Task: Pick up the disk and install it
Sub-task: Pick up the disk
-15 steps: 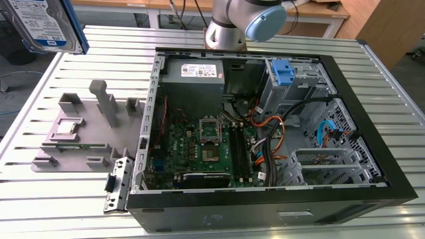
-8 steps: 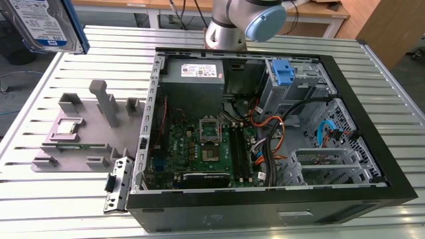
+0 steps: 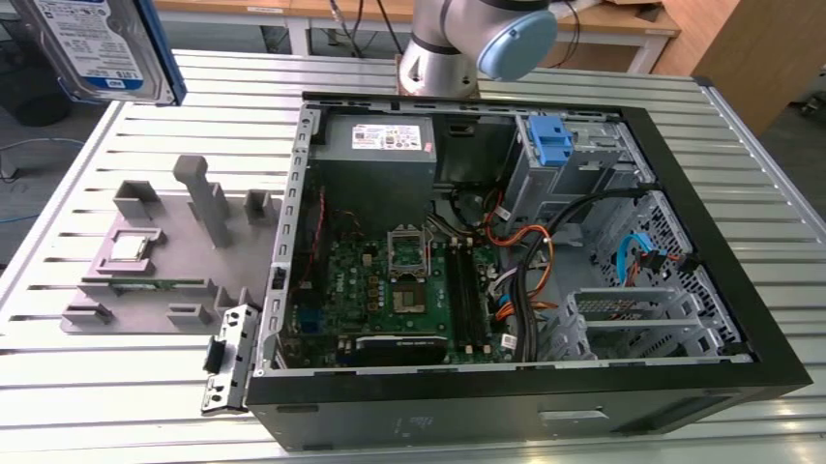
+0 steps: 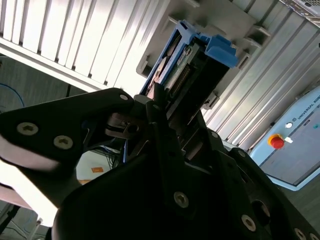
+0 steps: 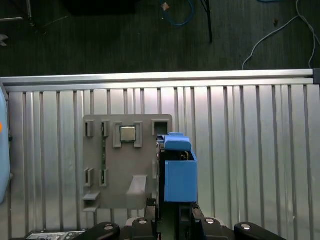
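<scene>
Your arm [image 3: 458, 43] stands at the far edge of the slatted table [image 3: 130, 387], behind the open computer case [image 3: 516, 425]. In the exterior view its grey joint with the blue cap runs up out of the frame. The disk [image 3: 103, 48] hangs high in the air at the exterior view's left. Its label faces that camera and a blue rail runs down one edge, and it is well above the table and clear of the case. Your claw [image 4: 167, 107] is pinching the disk: in the second wrist view the black fingers [image 4: 155, 130] press on its near end. The disk juts away from them there, with its blue rails and connector edge showing. The first wrist view looks straight down past the claw and gives you the disk edge-on, blue rail toward the camera. From there it sits over the table at the edge of a grey holder [image 5: 125, 175] lying below, which has a square chip [image 5: 128, 134] seated in one pocket. Past the table edge you get dark floor and loose cables [image 5: 280, 35]. From the exterior view you get the inside of the case. You can see the green board [image 3: 387, 290], a grey box with a white sticker [image 3: 374, 140] at the far wall, and a bare blue bracket [image 3: 551, 140] in the bay toward that view's right. The second wrist view adds a blue-edged teach pendant with a red button [image 4: 276, 141] beyond the table.
</scene>
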Tool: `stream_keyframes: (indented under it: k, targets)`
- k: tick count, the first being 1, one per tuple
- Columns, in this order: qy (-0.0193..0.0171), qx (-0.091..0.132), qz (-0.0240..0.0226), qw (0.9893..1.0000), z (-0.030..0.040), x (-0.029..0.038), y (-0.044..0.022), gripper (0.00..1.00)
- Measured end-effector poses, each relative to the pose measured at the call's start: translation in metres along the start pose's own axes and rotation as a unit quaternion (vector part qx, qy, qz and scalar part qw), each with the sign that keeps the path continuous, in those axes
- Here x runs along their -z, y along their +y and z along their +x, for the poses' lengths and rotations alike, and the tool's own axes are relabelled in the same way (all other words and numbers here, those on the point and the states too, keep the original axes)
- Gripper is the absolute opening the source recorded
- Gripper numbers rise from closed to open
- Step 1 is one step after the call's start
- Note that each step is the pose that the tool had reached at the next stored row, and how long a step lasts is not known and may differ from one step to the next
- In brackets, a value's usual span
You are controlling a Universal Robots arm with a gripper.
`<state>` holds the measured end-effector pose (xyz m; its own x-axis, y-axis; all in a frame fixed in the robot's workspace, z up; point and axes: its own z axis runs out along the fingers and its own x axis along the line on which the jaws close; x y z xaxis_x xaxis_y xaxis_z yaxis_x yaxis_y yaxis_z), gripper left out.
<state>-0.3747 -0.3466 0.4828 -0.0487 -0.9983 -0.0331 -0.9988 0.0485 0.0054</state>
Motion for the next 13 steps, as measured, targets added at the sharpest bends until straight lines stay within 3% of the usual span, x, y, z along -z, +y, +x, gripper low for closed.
stream_keyframes:
  k: [13]
  targets:
    - [0.0000,0.000,0.0001,1.0000,-0.0013,0.0000,-0.0265,0.35]
